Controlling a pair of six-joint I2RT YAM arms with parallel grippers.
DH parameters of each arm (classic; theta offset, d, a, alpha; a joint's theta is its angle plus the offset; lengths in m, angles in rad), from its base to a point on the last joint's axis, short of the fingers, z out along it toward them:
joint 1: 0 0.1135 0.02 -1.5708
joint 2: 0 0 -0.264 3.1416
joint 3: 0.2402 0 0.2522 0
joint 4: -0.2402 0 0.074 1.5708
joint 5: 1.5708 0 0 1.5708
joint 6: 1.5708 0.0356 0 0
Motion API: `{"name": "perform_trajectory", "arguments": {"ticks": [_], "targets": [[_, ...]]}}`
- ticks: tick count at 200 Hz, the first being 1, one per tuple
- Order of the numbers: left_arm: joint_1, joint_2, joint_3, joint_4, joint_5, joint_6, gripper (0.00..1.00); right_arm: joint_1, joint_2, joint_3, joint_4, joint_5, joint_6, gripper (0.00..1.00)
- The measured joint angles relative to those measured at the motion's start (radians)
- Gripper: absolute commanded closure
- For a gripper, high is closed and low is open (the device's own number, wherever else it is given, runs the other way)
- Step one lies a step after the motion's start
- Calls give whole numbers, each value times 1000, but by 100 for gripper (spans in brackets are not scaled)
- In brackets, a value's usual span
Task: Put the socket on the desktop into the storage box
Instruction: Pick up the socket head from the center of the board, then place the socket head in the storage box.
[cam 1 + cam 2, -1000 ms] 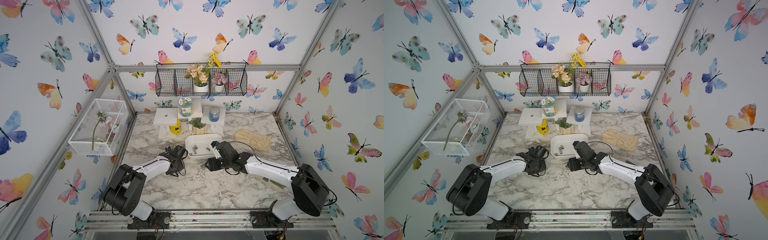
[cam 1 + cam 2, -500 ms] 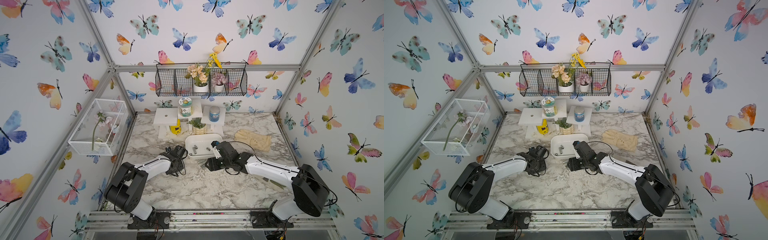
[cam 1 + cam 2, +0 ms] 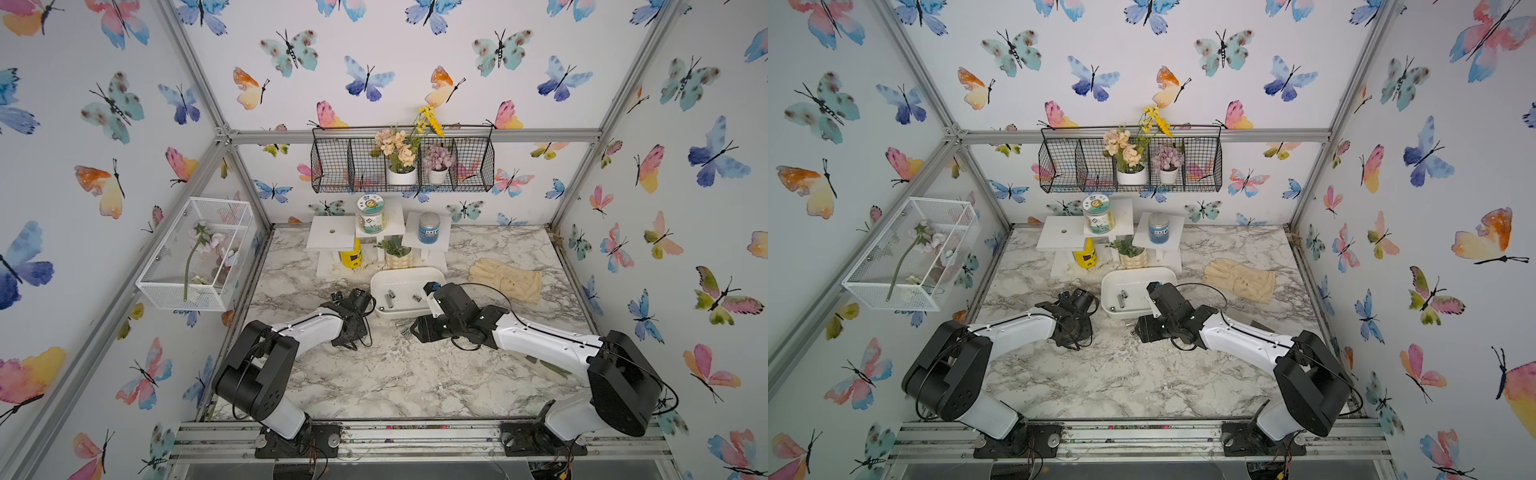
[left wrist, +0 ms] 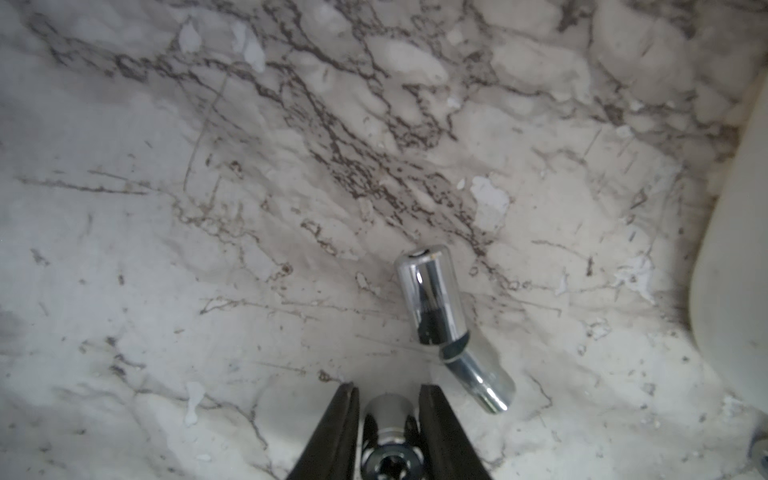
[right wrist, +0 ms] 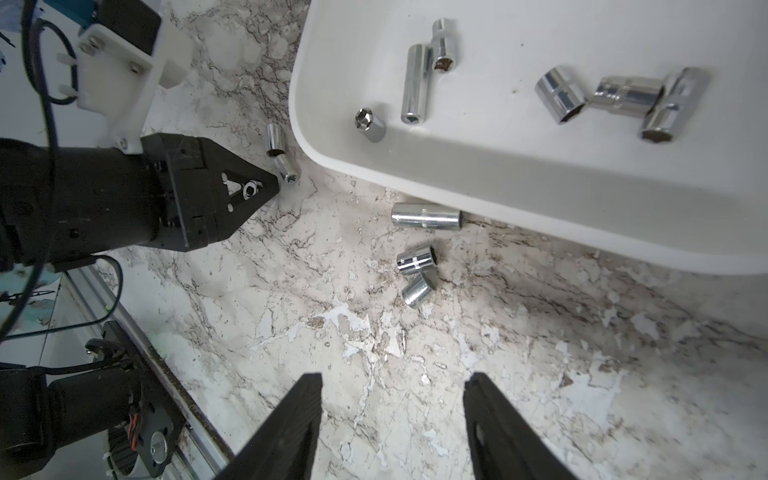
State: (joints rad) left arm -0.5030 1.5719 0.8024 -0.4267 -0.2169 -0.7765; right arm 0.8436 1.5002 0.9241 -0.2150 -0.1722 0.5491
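Storage box (image 5: 498,174) with seemingly six sockets (image 5: 415,83)

From my station I see a cell closed in by white wallpaper (image 3: 415,62) printed with watercolour butterflies, held in aluminium framing (image 3: 540,135). A black wire basket (image 3: 332,166) holding potted flowers (image 3: 401,153) hangs on the back wall, and a white mesh basket (image 3: 178,297) juts from a side wall. White stepped stands (image 3: 324,239) sit at the back of the marble-patterned desk (image 3: 395,374). The light is soft and even, with only faint shadows.
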Motion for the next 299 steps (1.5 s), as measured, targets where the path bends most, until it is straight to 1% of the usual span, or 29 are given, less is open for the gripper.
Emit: {"name": "perform_trajectory", "arguments": {"ticks": [11,49,88,138,161,212,257,299], "targets": [[0,0,0,-1,-3,2,81,0,-1,0,0,0,1,40],[0,-5,2,-9,-5,5,86,0,-1,0,0,0,1,40],[0,-48,2,-35,-5,5,88,0,-2,0,0,0,0,40],[-5,-91,29,-79,9,5,90,0,-39,0,0,1,-19,37],[-18,-98,84,-99,19,5,90,0,-60,0,0,1,-28,36],[-84,-88,225,-121,28,-5,90,0,-114,-11,0,25,-42,36],[-146,10,364,-135,36,-9,91,-11,-183,-32,-14,64,-46,35],[-201,145,503,-147,38,-9,91,-43,-245,-54,-40,83,-46,35]]}}
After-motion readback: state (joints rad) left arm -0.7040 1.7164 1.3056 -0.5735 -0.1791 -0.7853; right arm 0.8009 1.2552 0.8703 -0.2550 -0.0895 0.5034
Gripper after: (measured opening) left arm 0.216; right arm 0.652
